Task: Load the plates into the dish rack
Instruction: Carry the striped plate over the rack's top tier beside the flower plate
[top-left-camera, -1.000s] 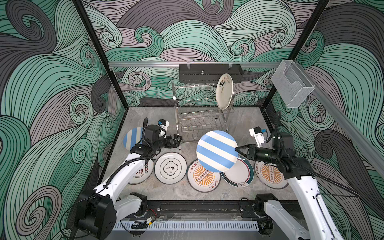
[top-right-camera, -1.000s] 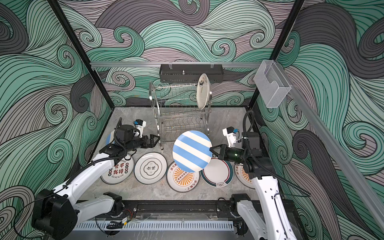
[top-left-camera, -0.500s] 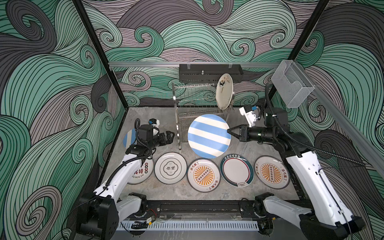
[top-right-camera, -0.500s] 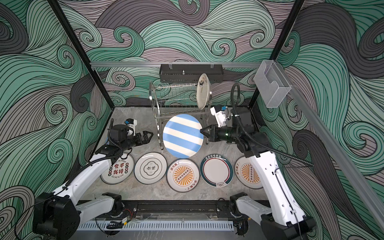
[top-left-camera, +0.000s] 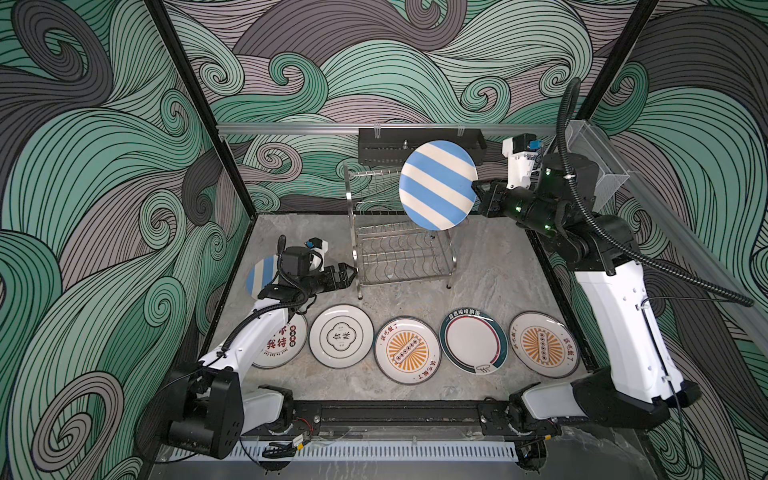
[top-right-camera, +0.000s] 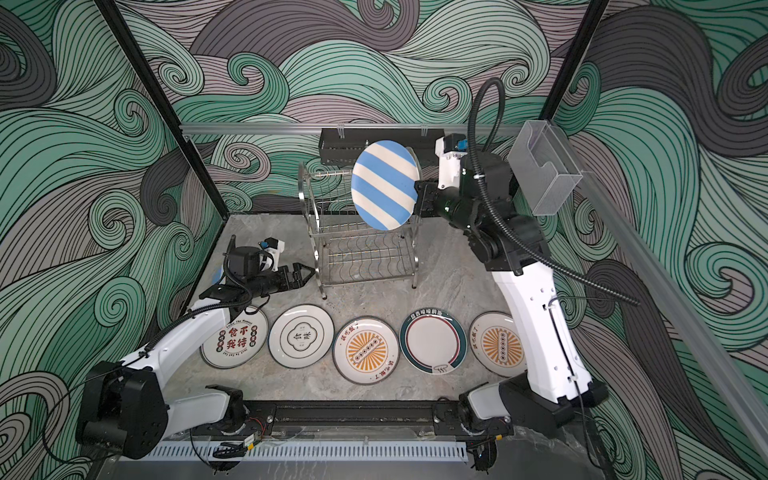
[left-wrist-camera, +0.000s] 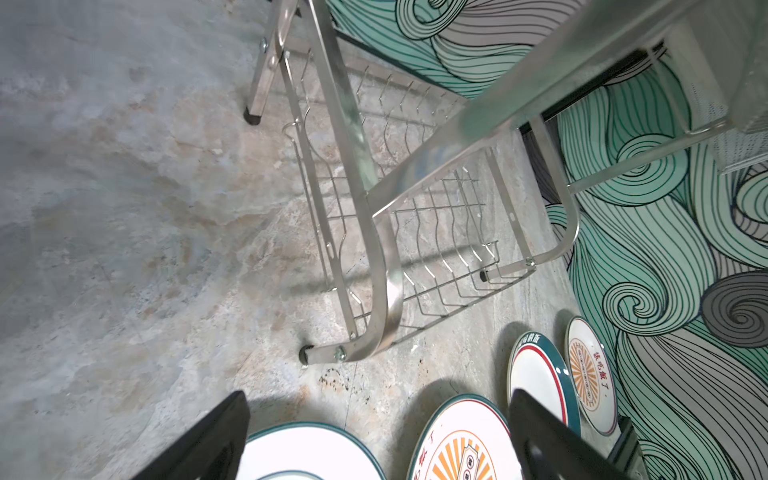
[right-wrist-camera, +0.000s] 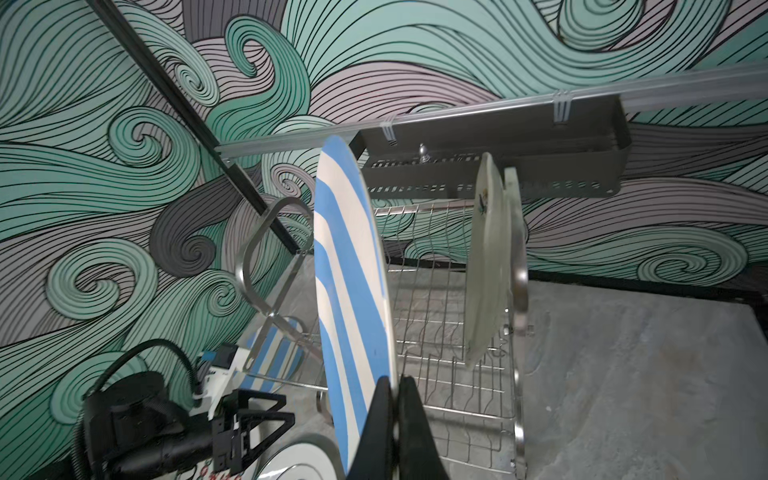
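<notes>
The right gripper (top-left-camera: 478, 194) is clamped on the rim of the striped plate (top-left-camera: 436, 185), which it holds on edge, high over the upper shelf of the rack (top-left-camera: 399, 253). In the right wrist view the plate stands nearly upright, with a white plate (right-wrist-camera: 486, 266) already slotted at the far end of the same shelf, well apart from it. The striped plate's lower rim is in plain view, but I cannot tell whether it is touching the wires.

The step in hand looks like seating this plate in an upper slot. To do it well:
- Hold the plate's face parallel to the white plate, so the rim meets one gap and does not bridge two wires.
- Pick a slot with room to spare beside the white plate; a knock there could tip it.
- Lower straight down and slowly. The grip is a thin pinch at one edge, so the plate may swing if it catches.
- Let go only once the rim sits between the wires and the plate leans on its own.
- Back the fingers out along the plate's plane, clear of the shelf.

The left gripper (top-left-camera: 348, 275) is spread wide and empty, low beside the rack's front leg; from there it could steady the frame. Five plates (top-left-camera: 340, 336) lie flat in a row on the table (top-left-camera: 490, 270), and another striped one (top-left-camera: 258, 277) sits behind the left arm.
</notes>
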